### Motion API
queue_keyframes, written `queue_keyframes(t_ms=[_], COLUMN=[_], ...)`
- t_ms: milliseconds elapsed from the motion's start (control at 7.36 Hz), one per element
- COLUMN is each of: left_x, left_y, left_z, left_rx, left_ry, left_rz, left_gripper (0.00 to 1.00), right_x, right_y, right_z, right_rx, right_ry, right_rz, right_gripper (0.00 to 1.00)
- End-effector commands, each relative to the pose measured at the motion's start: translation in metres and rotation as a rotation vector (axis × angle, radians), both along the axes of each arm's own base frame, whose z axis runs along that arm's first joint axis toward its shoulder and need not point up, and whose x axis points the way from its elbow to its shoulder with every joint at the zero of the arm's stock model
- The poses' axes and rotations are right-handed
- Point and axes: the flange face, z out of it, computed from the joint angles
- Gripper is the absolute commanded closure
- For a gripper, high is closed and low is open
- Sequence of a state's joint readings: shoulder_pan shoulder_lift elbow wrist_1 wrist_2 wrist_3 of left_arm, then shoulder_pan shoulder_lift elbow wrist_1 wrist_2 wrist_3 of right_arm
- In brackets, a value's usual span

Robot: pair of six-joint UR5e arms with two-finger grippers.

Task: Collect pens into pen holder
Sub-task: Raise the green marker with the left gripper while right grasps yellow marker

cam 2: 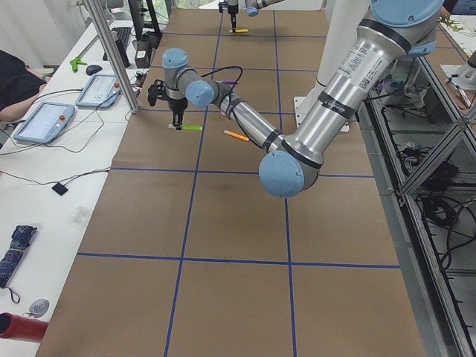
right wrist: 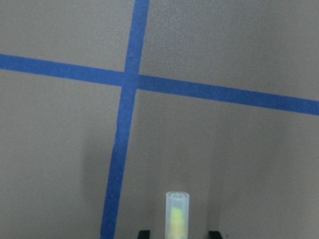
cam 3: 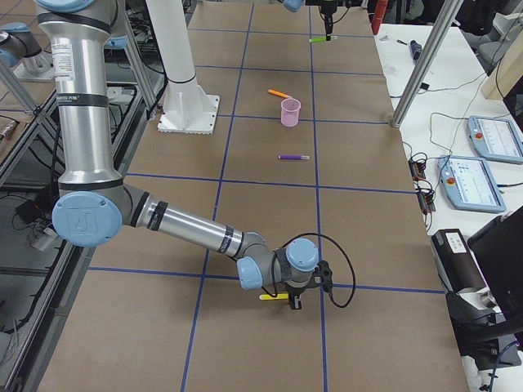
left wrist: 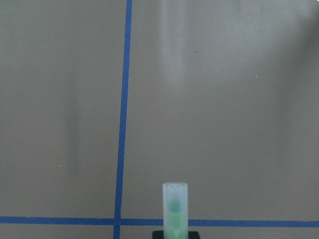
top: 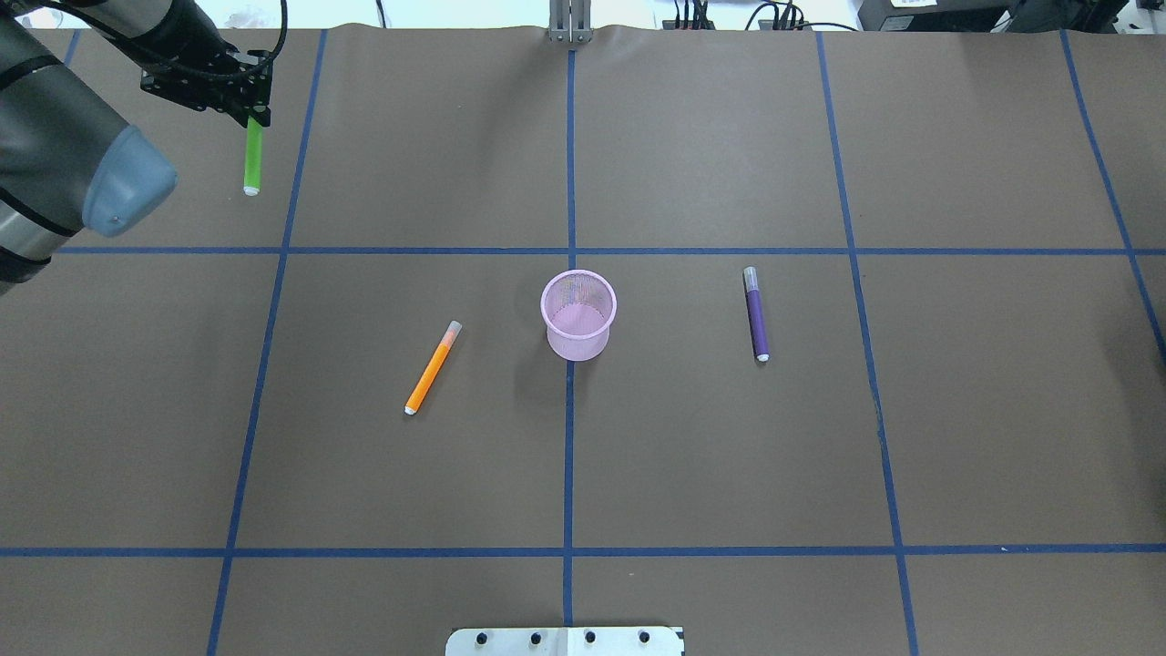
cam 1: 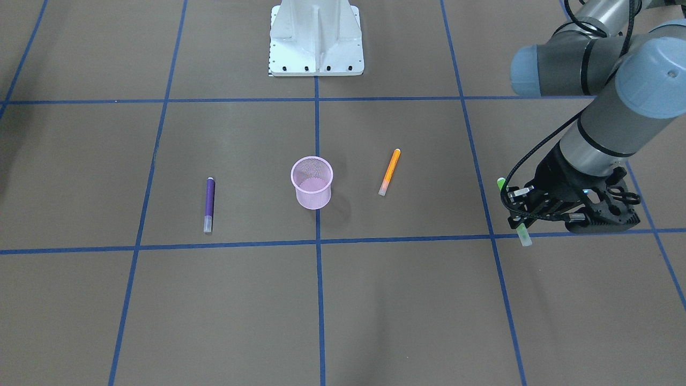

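Observation:
The pink mesh pen holder [cam 1: 311, 182] [top: 578, 314] stands upright at the table's middle. An orange pen [top: 433, 368] lies to its left and a purple pen [top: 756, 314] to its right in the overhead view. My left gripper [top: 248, 102] [cam 1: 522, 212] is shut on a green pen [top: 252, 159] [left wrist: 175, 209], held level and low over the far left of the table. My right gripper [cam 3: 294, 300] is down at the table's right end, outside the overhead view. Its jaws stand apart on both sides of a yellow pen [right wrist: 177, 214] [cam 3: 274, 296].
The white robot base [cam 1: 316, 37] stands at the near middle edge. Blue tape lines [top: 569, 456] grid the brown table. A side bench with tablets [cam 2: 44, 119] and a metal post [cam 2: 111, 52] runs along the far edge.

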State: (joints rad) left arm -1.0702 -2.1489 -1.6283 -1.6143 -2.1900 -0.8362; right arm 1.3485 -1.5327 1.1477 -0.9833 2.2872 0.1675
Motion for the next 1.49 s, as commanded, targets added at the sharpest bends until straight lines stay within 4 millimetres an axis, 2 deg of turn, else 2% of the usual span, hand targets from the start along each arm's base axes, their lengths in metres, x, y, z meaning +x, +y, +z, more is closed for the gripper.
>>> queue_keyframes(t_ms=[0,1087,1223,1358], left_x=[-0.0007,-0.0026,-0.0017,-0.0016], left_y=[0.0005,0.0005,0.0009,0.0009], left_z=[-0.0001,0.0,0.0,0.0], left_rx=[0.0,-0.001,0.0,-0.001], left_ry=[0.001,0.004,0.003,0.004], left_rz=[0.0,0.0,0.002,0.001], left_gripper=[1.0,1.0,1.0,1.0], right_x=[-0.0011,-0.0025,-0.0025,-0.0028], right_y=[-0.0009,0.0035,0.0035,0.0023], right_z=[-0.0009,0.0051,0.0051,0.0036], right_rx=[0.0,-0.011,-0.013,-0.01], right_ry=[-0.002,-0.009,-0.009,-0.01], right_rz=[-0.001,-0.011,-0.008,-0.008], right_gripper=[0.51,0.51,0.55,0.73])
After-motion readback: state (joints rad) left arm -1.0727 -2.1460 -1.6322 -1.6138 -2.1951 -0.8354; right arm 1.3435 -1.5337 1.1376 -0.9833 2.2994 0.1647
